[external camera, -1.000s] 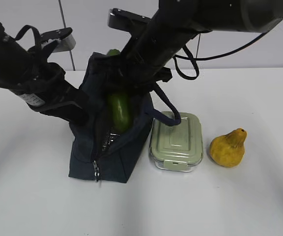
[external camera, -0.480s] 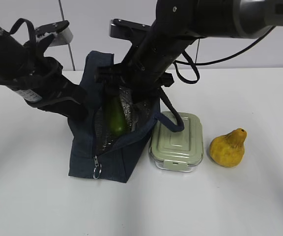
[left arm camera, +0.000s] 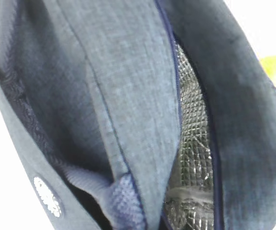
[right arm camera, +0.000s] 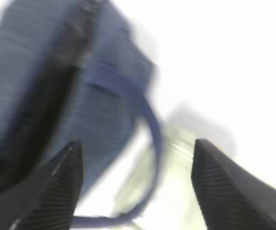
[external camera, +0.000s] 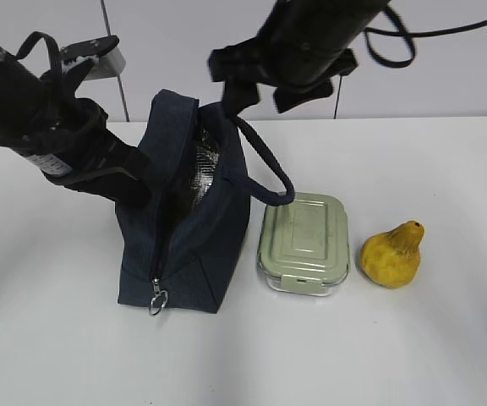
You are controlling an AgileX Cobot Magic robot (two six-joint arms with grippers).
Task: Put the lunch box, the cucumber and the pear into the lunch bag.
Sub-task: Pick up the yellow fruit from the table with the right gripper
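Observation:
The navy lunch bag [external camera: 184,245] stands open at centre left, its silver lining [external camera: 203,165] showing. The cucumber is out of sight; one second ago it stood in the bag's mouth. My left gripper [external camera: 139,179] presses into the bag's left wall; the left wrist view shows mostly bag fabric [left arm camera: 128,96] and lining [left arm camera: 190,143], pinched close to the camera. My right gripper [external camera: 265,95] hangs open and empty above the bag's mouth, its fingers wide apart [right arm camera: 137,146]. The sage-green lunch box [external camera: 304,241] lies right of the bag. The yellow pear [external camera: 393,254] stands right of the box.
The bag's padded handle loop [external camera: 269,173] droops onto the lunch box's back left corner. The metal zipper ring [external camera: 157,300] hangs at the bag's front. The white table [external camera: 413,355] runs back to a pale wall.
My right gripper let go of the cucumber, which sank out of sight into the bag, and rose up and to the right. The left arm holds still.

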